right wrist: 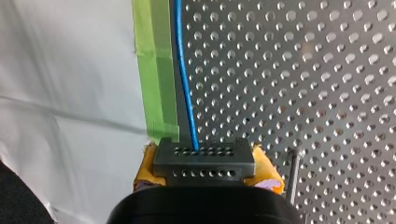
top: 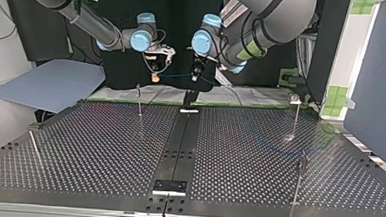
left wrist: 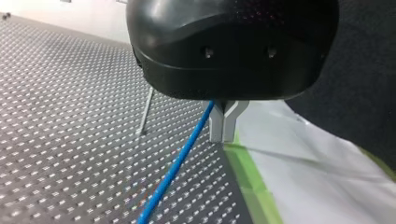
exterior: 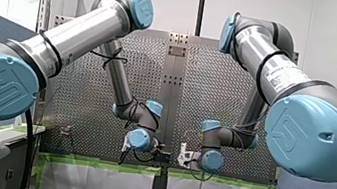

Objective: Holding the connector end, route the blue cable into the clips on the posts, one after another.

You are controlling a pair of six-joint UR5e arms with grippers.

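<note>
Task looks already under way: my right claw is clamped tight on the connector, my left claw is pinched shut on the blue cable further along, both above the tabletop edge nearest the arms, and the cable looks threaded at the right-hand posts in the top view.

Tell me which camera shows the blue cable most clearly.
Left wrist view: the blue cable runs sharp and close across the table. Right wrist shows it too; top shows a faint strand; front, nothing clear.
</note>
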